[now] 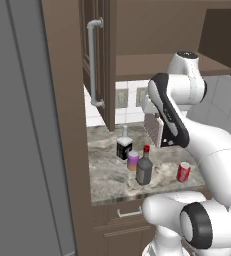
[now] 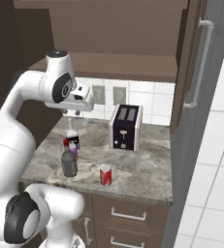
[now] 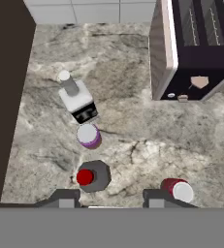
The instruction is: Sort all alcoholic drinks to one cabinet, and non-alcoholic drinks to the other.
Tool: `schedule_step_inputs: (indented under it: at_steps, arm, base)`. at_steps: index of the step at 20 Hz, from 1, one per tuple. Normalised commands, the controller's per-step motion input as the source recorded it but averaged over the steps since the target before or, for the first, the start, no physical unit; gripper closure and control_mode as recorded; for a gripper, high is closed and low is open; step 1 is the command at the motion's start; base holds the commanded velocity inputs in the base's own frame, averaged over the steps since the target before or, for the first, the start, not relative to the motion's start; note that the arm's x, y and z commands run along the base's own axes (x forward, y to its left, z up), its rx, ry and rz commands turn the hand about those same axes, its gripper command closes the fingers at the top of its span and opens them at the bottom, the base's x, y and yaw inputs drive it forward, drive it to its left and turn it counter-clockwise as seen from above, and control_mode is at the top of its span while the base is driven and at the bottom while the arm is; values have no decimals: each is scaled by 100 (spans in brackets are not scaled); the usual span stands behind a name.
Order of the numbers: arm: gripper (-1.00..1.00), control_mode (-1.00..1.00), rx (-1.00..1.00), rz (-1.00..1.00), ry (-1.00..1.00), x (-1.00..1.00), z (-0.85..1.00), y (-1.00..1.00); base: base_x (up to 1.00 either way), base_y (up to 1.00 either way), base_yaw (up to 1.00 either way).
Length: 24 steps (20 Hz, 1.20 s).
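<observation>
Four drinks stand on the granite counter [image 3: 133, 145]. The alcoholic drinks are a square bottle [image 3: 77, 99] [image 1: 123, 145] [image 2: 72, 137] with a black label and a rounded dark bottle [image 3: 93, 176] [image 1: 144, 170] [image 2: 69, 162] with a red cap. The non-alcoholic drinks are a purple can [image 3: 88, 135] [image 1: 132, 160] [image 2: 74, 150] between those bottles and a red can [image 3: 179, 190] [image 1: 184, 172] [image 2: 105, 175] off to the right. My gripper [image 3: 108, 201] [image 2: 71, 114] hangs high above them, pointing down, open and holding nothing.
A dark toaster [image 3: 193, 48] [image 2: 126, 127] [image 1: 154, 129] stands at the back of the counter near the tiled wall. Upper cabinet doors [image 1: 99, 60] [image 2: 193, 63] hang open on both sides, and a tall dark panel [image 1: 62, 125] bounds the counter's left end.
</observation>
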Motion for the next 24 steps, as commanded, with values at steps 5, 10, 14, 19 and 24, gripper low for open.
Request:
schedule_step_inputs:
  at_steps: [5,10,14,19,24]
  arm:
    - [-100,-100,0,0,0,-27,-25,0]
    - [-100,-100,0,1,-4,-71,-65,0]
    - [-100,-100,0,11,-2,-54,-61,1]
    - [-100,-100,0,18,0,-11,-42,23]
    - [-100,-100,0,13,4,11,-39,41]
  base:
    - [0,0,0]
    - [0,0,0]
    - [0,0,0]
    - [0,0,0]
    - [0,0,0]
